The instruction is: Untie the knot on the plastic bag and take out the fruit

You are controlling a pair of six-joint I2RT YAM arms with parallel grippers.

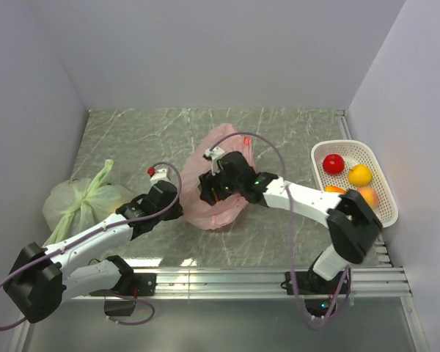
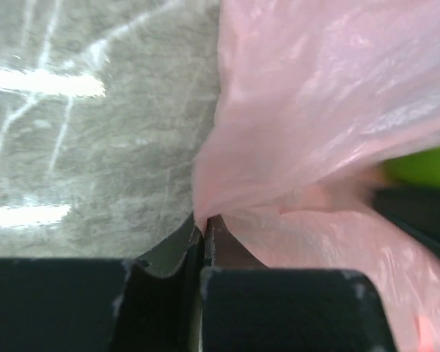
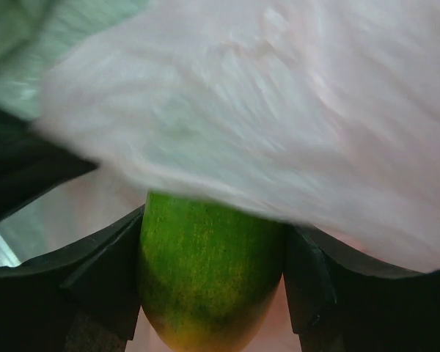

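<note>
The pink plastic bag (image 1: 224, 165) lies crumpled mid-table. My left gripper (image 1: 179, 208) is at its left edge, and in the left wrist view that gripper (image 2: 203, 223) is shut on a pinch of the pink film (image 2: 315, 110). My right gripper (image 1: 208, 189) reaches into the bag from the right. In the right wrist view its fingers (image 3: 110, 286) press both sides of a green fruit (image 3: 209, 286) with a yellowish tip, under the bag's film (image 3: 279, 117). A sliver of the green fruit (image 2: 425, 165) shows through the bag. The knot is not visible.
A white basket (image 1: 352, 147) at the right edge holds a red fruit (image 1: 334, 163) and orange-yellow fruits (image 1: 360, 175). A tied pale green bag (image 1: 81, 199) sits at the left beside my left arm. Walls enclose the table on three sides.
</note>
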